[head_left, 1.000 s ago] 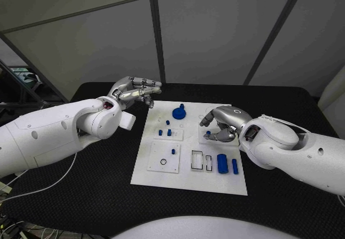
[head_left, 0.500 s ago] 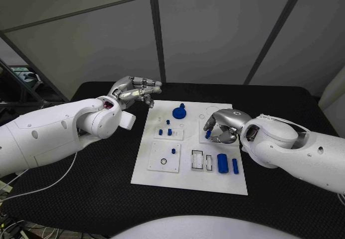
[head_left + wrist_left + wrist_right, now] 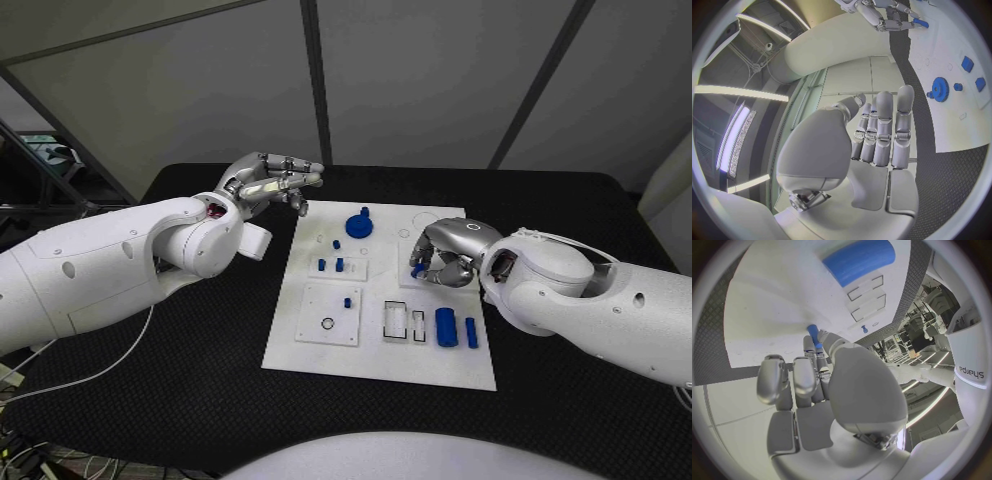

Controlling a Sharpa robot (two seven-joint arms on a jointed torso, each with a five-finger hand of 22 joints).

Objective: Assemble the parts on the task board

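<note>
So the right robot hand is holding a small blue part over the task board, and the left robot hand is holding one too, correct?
Not quite. The left robot hand holds nothing: the left wrist view shows its fingers straight with an empty palm, raised beside the task board. The right robot hand does hold a small blue part over the board, as the right wrist view shows.

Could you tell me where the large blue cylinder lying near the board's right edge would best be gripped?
Probably across its middle, from above: the large blue cylinder lies flat on the task board, with a thinner blue rod close beside it, so fingers should straddle its round sides.
</note>
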